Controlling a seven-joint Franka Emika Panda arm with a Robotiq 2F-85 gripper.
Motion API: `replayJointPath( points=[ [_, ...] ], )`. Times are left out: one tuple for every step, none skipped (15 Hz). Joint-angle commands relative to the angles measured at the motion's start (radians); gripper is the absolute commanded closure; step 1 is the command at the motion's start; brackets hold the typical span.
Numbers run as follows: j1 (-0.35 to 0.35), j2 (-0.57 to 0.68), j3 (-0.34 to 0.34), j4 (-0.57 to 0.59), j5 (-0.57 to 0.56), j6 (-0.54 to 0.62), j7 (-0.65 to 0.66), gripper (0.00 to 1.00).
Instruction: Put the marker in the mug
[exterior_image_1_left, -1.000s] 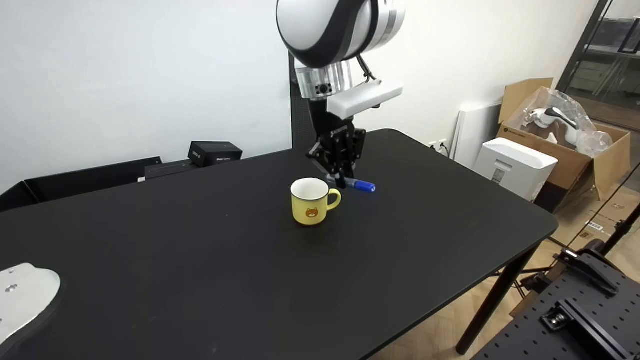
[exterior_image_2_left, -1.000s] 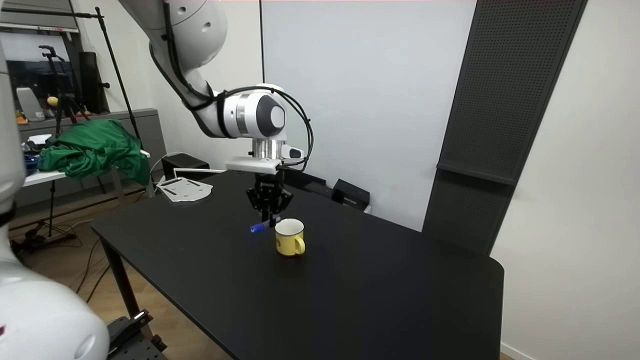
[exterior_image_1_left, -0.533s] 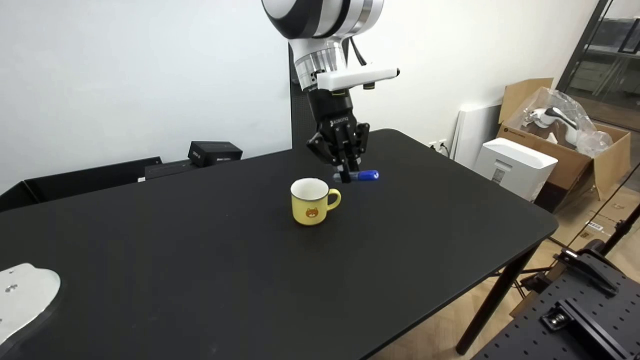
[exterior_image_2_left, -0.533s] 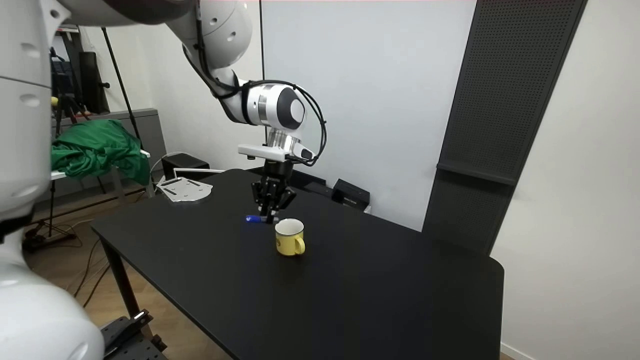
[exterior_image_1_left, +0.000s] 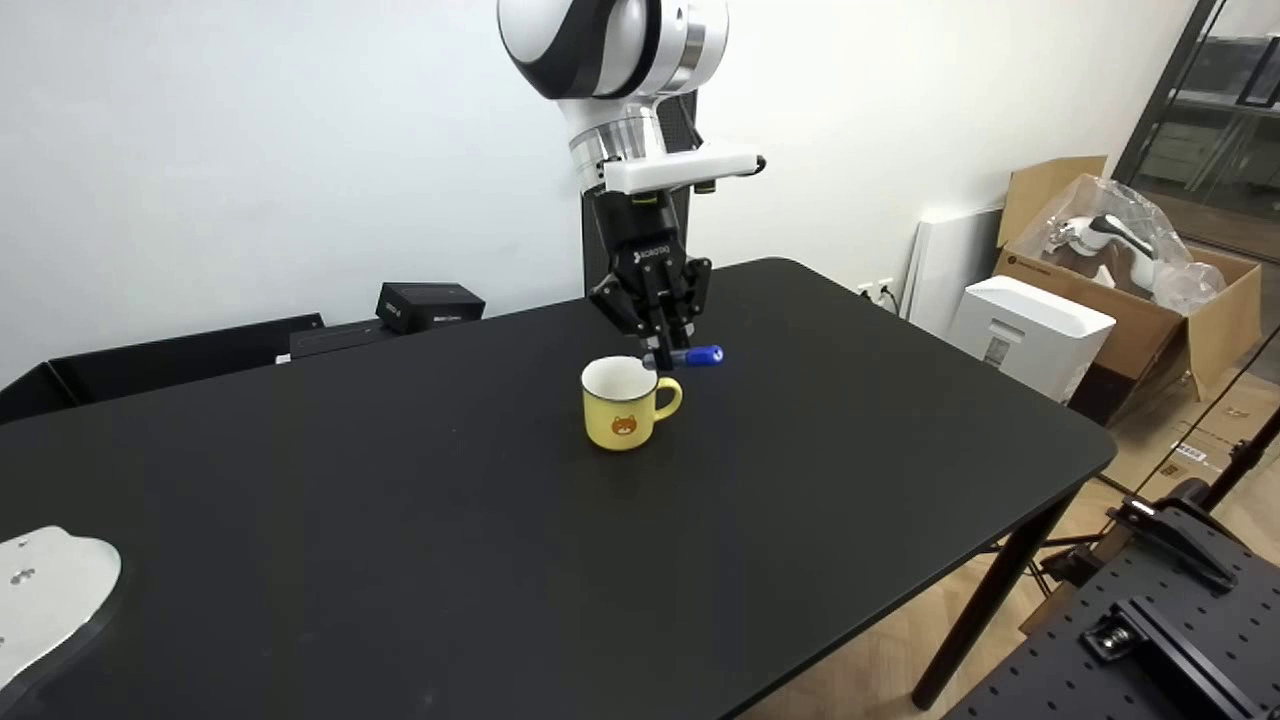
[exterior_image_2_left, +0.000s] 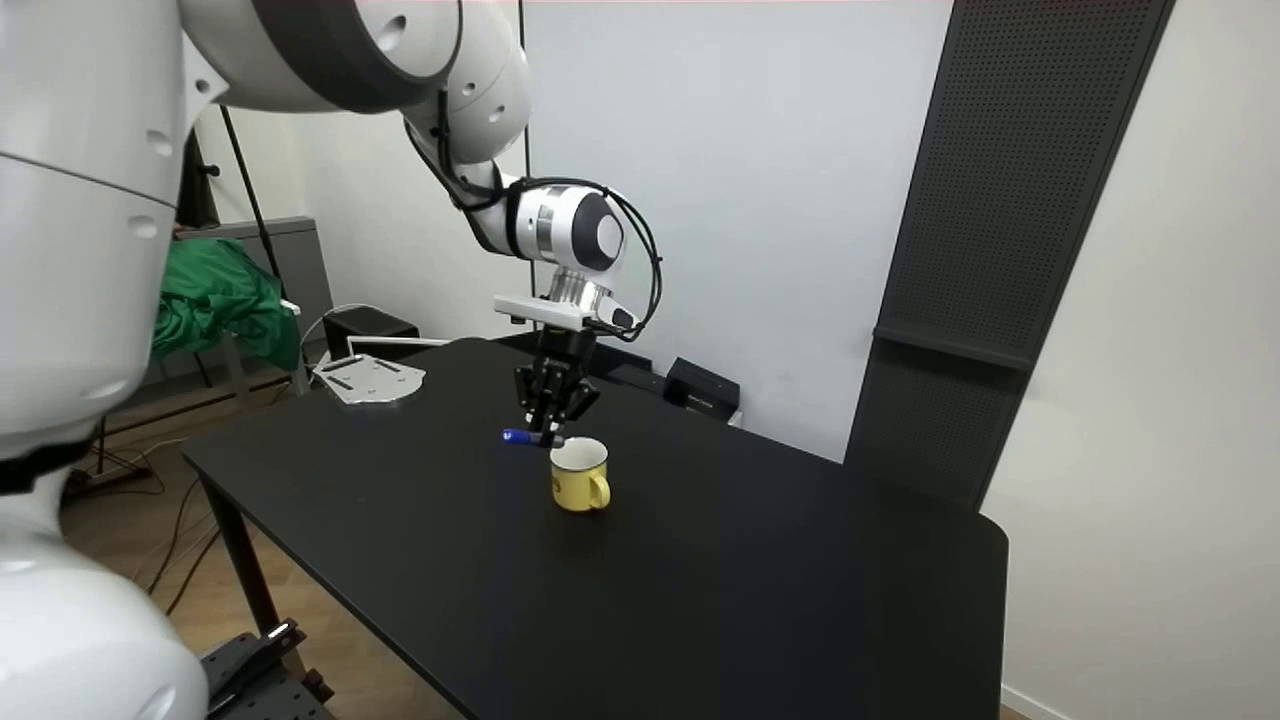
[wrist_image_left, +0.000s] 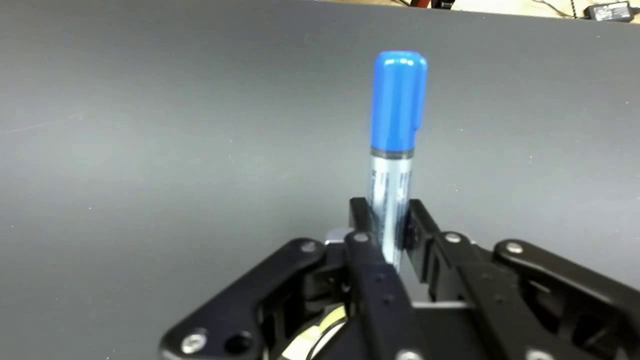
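Wrist view, lwr ctr: end effector (wrist_image_left: 389, 217) w/ fingers pinched to barrel width, gripping the marker (wrist_image_left: 397, 105); blue cap twd top of frame. Marker's approx level, up off the desk (exterior_image_1_left: 450, 560). Yellow mug (exterior_image_1_left: 610, 424) upright on desk, mid-frame in both exterior views; marker's tail overlaps its rim there, can't tell if touching. Further back in an exterior view: black box (exterior_image_1_left: 430, 306), L of ctr; cardboard box (exterior_image_1_left: 1145, 322), upper R.

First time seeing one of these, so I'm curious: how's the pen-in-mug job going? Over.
Gripper shut on marker, holding it roughly level. Mug upright on table, marker not yet inside. Possible snag: marker may need tipping to drop in.
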Motion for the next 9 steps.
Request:
replayJointPath(
  points=[
    [-0.012,0.087,0.001,0.105,0.004,-0.027,0.002,0.95],
    [-0.013,0.106,0.001,0.124,0.005,-0.026,0.002,0.95],
    [-0.014,0.122,0.002,0.143,0.007,-0.025,0.000,0.95],
    [-0.014,0.138,0.001,0.160,0.006,-0.024,0.001,0.95],
    [-0.015,0.152,0.000,0.179,0.006,-0.022,-0.001,0.95],
    [-0.015,0.163,-0.001,0.196,0.005,-0.022,0.000,0.95],
    [-0.016,0.175,-0.001,0.212,0.006,-0.025,0.000,0.95],
    [-0.017,0.187,-0.002,0.230,0.008,-0.029,0.002,0.95],
    [-0.017,0.200,-0.002,0.246,0.012,-0.034,0.007,0.95]
  ],
)
